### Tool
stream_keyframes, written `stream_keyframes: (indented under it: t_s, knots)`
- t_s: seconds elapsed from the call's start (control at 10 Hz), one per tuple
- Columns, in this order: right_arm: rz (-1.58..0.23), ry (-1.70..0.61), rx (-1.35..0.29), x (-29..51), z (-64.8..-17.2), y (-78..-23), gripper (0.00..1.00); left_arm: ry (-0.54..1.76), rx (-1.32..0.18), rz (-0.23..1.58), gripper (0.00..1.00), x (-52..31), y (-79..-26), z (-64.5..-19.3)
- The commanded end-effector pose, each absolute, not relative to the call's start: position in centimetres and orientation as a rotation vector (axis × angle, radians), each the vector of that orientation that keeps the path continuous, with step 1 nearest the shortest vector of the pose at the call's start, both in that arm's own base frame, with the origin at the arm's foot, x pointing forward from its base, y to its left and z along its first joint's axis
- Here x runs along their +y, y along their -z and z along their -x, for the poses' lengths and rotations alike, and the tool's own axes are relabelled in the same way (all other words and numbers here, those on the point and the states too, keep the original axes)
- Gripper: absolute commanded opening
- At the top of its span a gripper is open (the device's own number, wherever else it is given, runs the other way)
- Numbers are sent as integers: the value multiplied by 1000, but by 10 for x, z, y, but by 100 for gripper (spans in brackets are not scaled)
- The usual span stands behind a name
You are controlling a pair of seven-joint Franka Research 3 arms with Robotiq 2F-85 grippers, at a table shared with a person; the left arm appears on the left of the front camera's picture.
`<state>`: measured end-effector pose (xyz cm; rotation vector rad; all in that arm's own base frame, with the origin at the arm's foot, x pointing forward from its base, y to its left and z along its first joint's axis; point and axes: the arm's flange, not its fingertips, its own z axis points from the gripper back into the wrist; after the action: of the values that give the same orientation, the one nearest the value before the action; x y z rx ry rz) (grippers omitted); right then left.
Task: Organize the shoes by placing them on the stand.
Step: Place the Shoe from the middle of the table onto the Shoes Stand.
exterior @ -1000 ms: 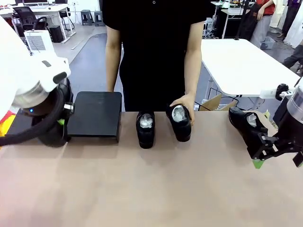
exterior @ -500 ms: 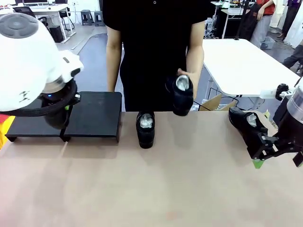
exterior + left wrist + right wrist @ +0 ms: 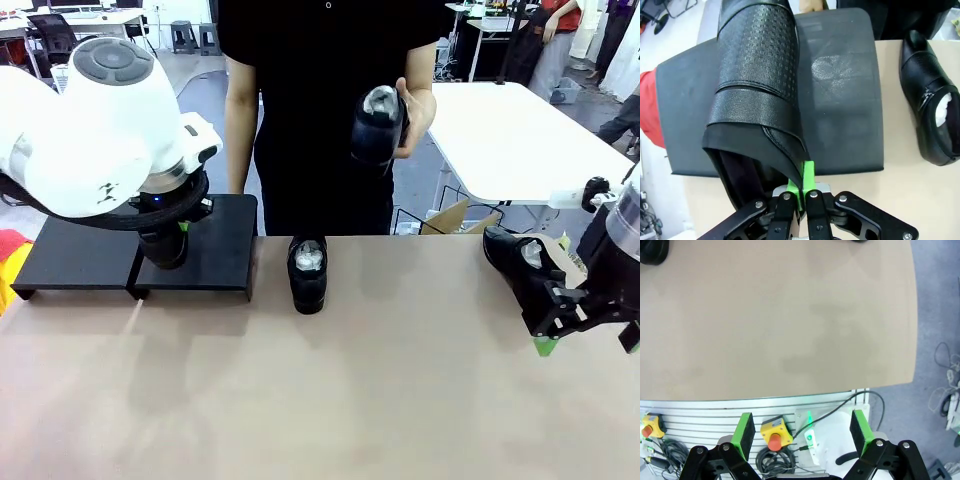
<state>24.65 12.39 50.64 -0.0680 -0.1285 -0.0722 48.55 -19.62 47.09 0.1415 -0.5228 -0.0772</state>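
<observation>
Shoe (image 3: 757,75) hangs pinched in left gripper (image 3: 805,182) over stand (image 3: 845,100), apparently clear; right gripper (image 3: 802,430) gapes.

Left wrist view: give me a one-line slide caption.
Left claw grips a black shoe by its collar over the stand; a second, paper-stuffed shoe lies on the table alongside.

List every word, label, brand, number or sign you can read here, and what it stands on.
None can be read.
Black mark on the left arm's casing: too blurred to read.
Shoe on the table, stand, yellow button boxes: no print seen.
</observation>
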Motion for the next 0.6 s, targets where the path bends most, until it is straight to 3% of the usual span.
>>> stream_keyframes:
  t_s: [0.0,0.5]
  knots:
    - [56,79,-128,123,-247,-507,100,49,-530,-179,0,-199,-465,-495]
    - [56,79,-128,123,-247,-507,100,76,-502,-203,0,-192,-436,-498]
